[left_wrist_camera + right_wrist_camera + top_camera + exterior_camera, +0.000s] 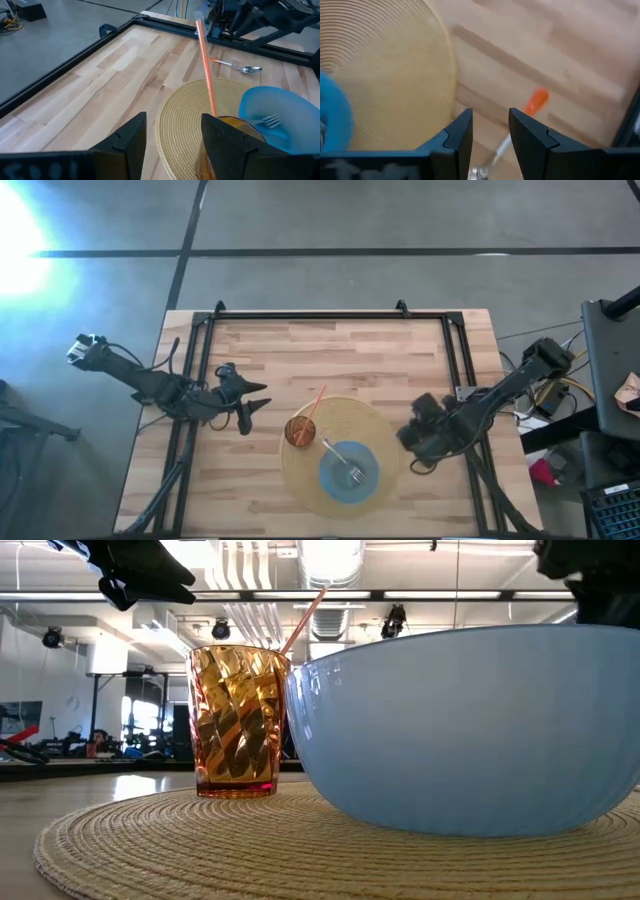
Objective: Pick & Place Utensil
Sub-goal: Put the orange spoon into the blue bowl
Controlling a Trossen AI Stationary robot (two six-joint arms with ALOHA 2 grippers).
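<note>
A spoon [241, 67] with an orange handle [536, 101] lies flat on the wooden table, just right of the round woven placemat [335, 420]. My right gripper [490, 125] is open and hovers above the spoon, one finger on each side of its metal stem [501, 146]. It hides the spoon in the high view [412, 435]. A fork [352, 473] rests in the blue bowl [340, 480] on the placemat. My left gripper [250, 405] is open and waits left of the amber cup [300, 431].
The amber cup [235, 720] holds an orange straw [205, 65] that leans toward the table's far edge. Cup and bowl [470, 730] stand side by side on the placemat [300, 840]. A black frame [330, 316] runs along the table's far and side edges. Bare wood lies beyond the placemat.
</note>
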